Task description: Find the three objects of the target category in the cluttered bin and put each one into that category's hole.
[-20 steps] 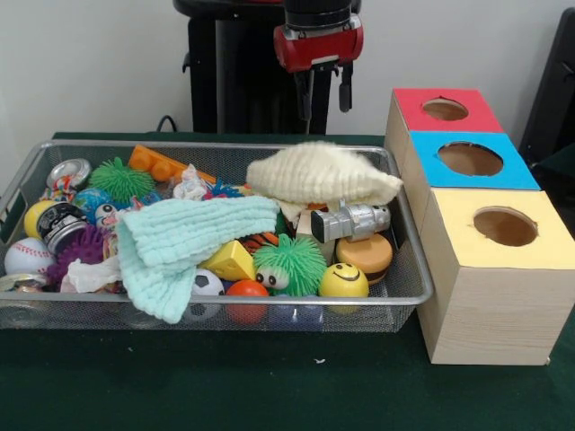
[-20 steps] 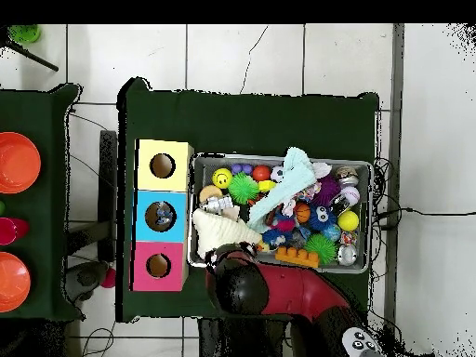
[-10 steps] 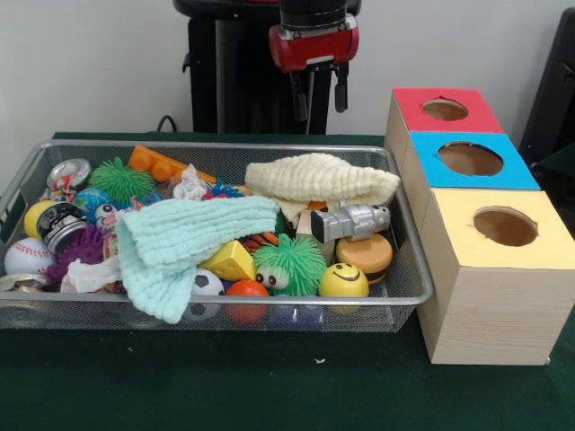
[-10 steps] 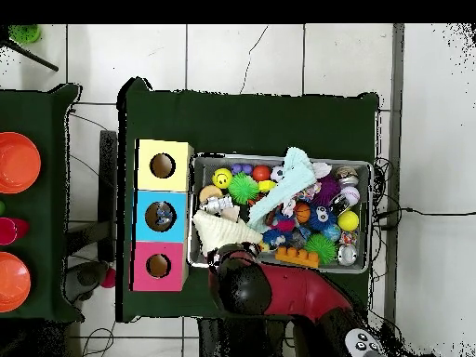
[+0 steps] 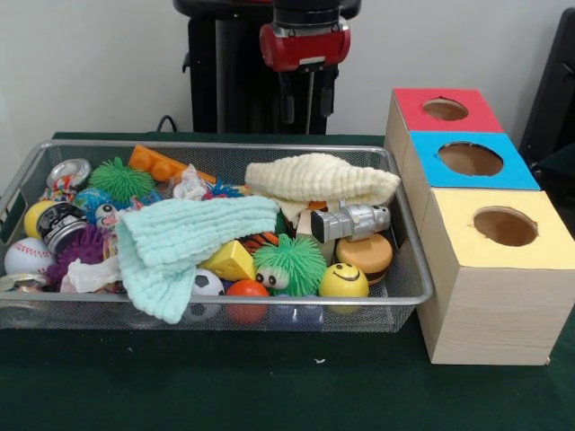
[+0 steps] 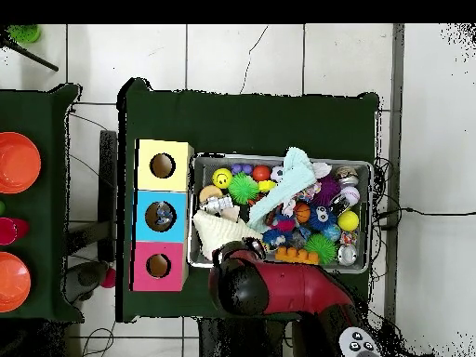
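The wire-mesh bin (image 5: 216,144) is full of toys and cloths; it also shows in the overhead view (image 6: 279,158). No see-through plastic bottle shows plainly in it. A cream knitted cloth (image 5: 319,177) lies at the bin's back right, and a mint cloth (image 5: 180,238) is draped over the middle. The blue-faced box (image 5: 431,166) with its round hole (image 5: 470,159) stands between the red and yellow boxes. My gripper (image 5: 307,103) hangs open and empty above the bin's far rim, clear of the cream cloth. In the overhead view the arm (image 6: 244,284) covers the gripper.
The red-faced box (image 5: 413,103) and the yellow-faced box (image 5: 449,224) flank the blue one to the right of the bin. A silver toy robot (image 5: 352,221), a green fuzzy ball (image 5: 289,262), a silver can (image 5: 68,172) and a black can (image 5: 58,223) lie among the toys.
My gripper has shifted slightly left, still near the cream cloth. The cloth has sunk and settled flatter in the bin.
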Tool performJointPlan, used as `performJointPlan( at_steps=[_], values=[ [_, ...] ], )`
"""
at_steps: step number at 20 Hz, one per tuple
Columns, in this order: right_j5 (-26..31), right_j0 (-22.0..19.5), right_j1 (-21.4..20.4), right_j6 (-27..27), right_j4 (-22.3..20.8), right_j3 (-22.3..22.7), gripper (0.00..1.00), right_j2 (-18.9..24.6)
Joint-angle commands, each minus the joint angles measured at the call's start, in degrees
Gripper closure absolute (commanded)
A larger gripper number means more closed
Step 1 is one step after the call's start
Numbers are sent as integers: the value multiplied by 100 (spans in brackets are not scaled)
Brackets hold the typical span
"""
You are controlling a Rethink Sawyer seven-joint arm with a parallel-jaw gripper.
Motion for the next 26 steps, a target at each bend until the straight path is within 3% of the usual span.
performJointPlan(
  at_steps=[1,6,9,19,26],
  values=[
    [23,150,-72,129,-857,-989,0,-337],
    [5,249,-52,324,-1179,-1188,0,-543],
    [101,130,-71,415,-1055,-1251,0,-465],
    [412,-671,-38,-8,-792,-1508,0,190],
    [303,-926,260,-6,-995,-2062,0,160]
  ],
)
